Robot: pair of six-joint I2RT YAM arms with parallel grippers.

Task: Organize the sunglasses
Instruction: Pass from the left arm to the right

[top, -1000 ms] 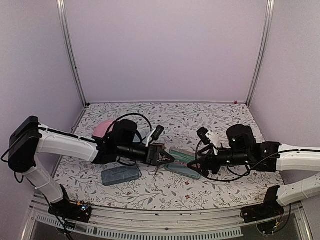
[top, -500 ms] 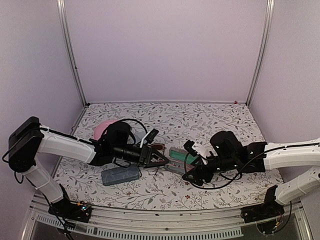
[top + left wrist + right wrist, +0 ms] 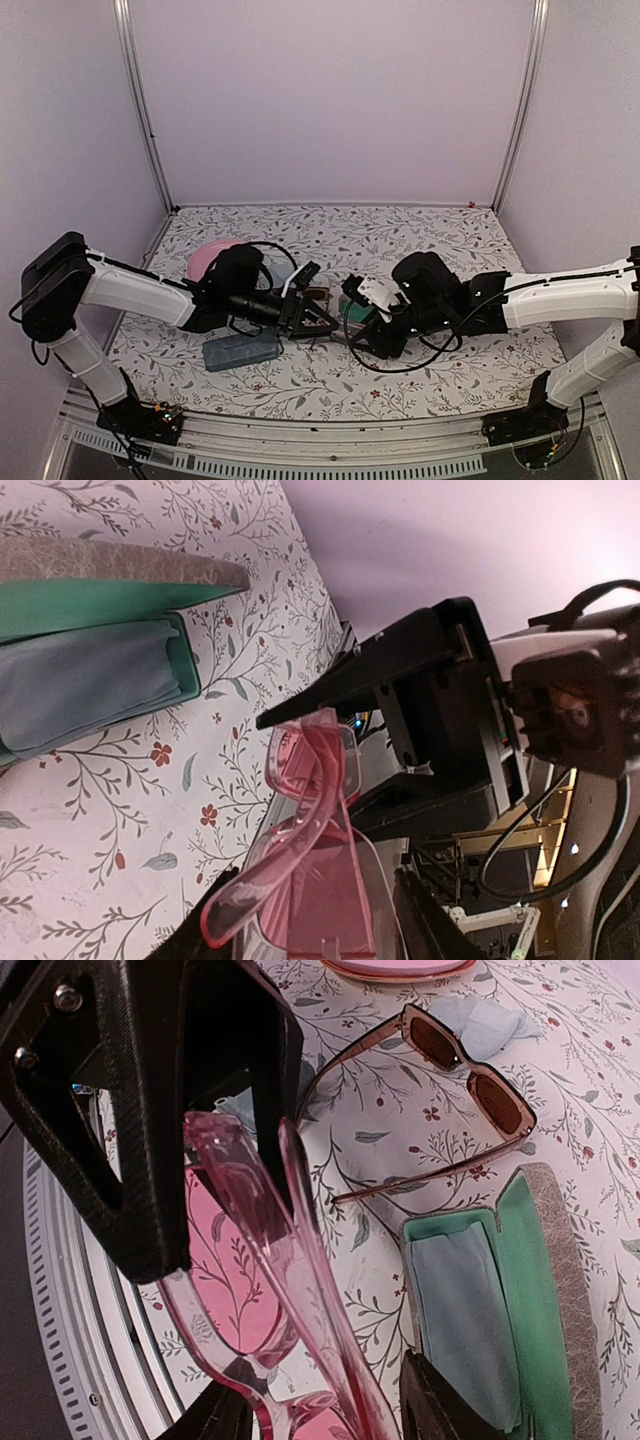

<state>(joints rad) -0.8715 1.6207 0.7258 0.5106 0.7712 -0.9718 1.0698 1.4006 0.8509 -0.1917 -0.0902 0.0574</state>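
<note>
I seemed mid-handover of the pink glasses (image 3: 312, 815): left tool (image 3: 305, 932) clamped on them, right tool (image 3: 330, 1408) straddling them, grip unclear; next it needed to close before left released.

Floral worktop with two cases, two cloths and a pink dish

An oblong case (image 3: 522, 1260) lies open on the flower-printed worktop (image 3: 420, 235), its lining green, with a pale blue cloth (image 3: 460, 1320) folded inside. A closed blue-grey case (image 3: 240, 350) lies toward the front left. A pink dish (image 3: 208, 260) sits at the left, a second pale cloth (image 3: 480, 1015) near it.
</note>
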